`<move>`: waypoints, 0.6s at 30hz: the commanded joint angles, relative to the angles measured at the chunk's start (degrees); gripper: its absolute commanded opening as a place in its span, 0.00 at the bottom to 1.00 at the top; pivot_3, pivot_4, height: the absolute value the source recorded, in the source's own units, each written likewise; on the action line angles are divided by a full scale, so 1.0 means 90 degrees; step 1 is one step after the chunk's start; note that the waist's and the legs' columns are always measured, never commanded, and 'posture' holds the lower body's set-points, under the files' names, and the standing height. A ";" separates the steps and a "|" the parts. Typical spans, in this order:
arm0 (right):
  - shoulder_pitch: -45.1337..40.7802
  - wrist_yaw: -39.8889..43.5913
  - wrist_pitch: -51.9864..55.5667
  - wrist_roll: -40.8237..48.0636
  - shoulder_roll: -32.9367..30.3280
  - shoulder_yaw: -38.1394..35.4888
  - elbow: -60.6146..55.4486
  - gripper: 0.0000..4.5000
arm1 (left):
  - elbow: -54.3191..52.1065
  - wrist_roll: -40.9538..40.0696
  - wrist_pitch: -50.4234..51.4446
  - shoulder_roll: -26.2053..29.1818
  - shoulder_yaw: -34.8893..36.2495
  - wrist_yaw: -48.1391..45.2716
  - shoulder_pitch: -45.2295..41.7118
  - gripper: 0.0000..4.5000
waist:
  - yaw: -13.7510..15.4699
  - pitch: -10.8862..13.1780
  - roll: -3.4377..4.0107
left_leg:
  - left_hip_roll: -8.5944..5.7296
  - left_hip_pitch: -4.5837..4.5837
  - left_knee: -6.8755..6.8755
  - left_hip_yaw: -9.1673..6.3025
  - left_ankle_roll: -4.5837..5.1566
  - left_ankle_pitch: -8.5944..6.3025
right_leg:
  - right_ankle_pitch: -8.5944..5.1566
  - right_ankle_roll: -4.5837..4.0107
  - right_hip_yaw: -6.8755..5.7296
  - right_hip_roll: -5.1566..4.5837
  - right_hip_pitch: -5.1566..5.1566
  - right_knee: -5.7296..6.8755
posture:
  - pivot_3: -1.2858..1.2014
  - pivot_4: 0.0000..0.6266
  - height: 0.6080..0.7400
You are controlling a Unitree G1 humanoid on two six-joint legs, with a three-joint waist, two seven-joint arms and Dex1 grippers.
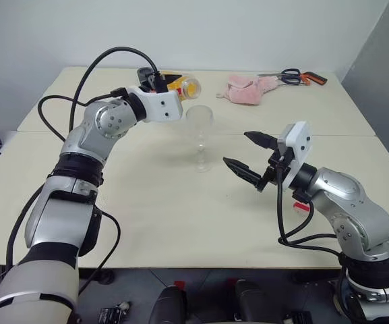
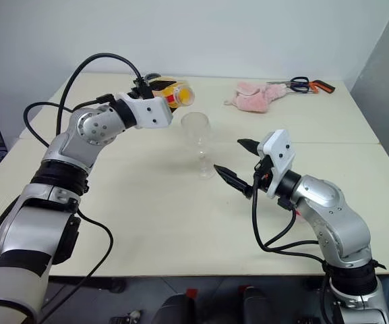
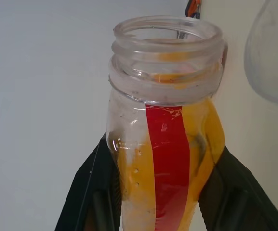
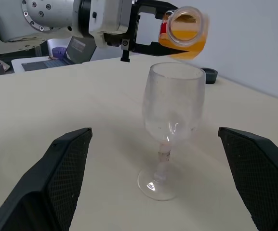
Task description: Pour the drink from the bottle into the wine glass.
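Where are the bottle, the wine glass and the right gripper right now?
bottle (image 3: 170,159): left wrist view, red label stripe.
wine glass (image 4: 173,106): right wrist view, bowl.
right gripper (image 1: 251,156): left eye view, between open fingertips.

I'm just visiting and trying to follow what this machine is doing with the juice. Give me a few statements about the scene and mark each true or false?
1. The left gripper holds the bottle tipped over on its side above the wine glass. True.
2. The bottle still wears its red cap. False: its mouth is open, with no cap on it.
3. The right gripper clamps the glass by its stem. False: its fingers are spread open beside the glass, touching nothing.
4. The wine glass stands upright on the table. True.
5. The glass is full of the drink. False: the orange liquid sits in the bottle.
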 commanded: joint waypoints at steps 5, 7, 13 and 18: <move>-0.0003 -0.0056 0.0028 0.0202 0.0010 -0.0060 -0.0316 1.00 | -0.0132 0.0162 -0.0238 0.0132 0.0000 0.0382 -0.0414 0.36 | 0.0001 0.0000 0.0000 | 0.0000 0.0000 0.0000 0.0000 0.0000 0.0000 | 0.0000 0.0000 0.0000 0.0000 0.0000 0.0000 | 0.52 0.24 1.00; 0.0005 -0.0071 0.0055 0.0233 0.0003 -0.0051 -0.0337 1.00 | -0.0130 0.0217 -0.0266 0.0132 -0.0028 0.0415 -0.0428 0.36 | 0.0001 0.0000 0.0000 | 0.0000 0.0000 0.0000 0.0000 0.0000 0.0000 | 0.0000 0.0000 0.0000 0.0000 0.0000 0.0000 | 0.52 0.24 1.00; 0.0026 -0.0116 0.0129 0.0284 -0.0008 -0.0035 -0.0385 1.00 | -0.0109 0.0375 -0.0345 0.0151 -0.0104 0.0556 -0.0467 0.36 | 0.0001 0.0000 0.0000 | 0.0000 0.0000 0.0001 0.0000 0.0000 0.0000 | 0.0000 0.0000 0.0000 0.0000 0.0000 0.0001 | 0.52 0.24 1.00; 0.0057 -0.0123 0.0139 0.0273 0.0006 -0.0027 -0.0395 1.00 | -0.0096 0.0512 -0.0407 0.0188 -0.0186 0.0680 -0.0508 0.36 | 0.0001 0.0000 0.0000 | 0.0000 0.0000 0.0001 0.0000 0.0000 0.0000 | 0.0000 0.0000 0.0000 0.0000 0.0000 0.0001 | 0.52 0.24 1.00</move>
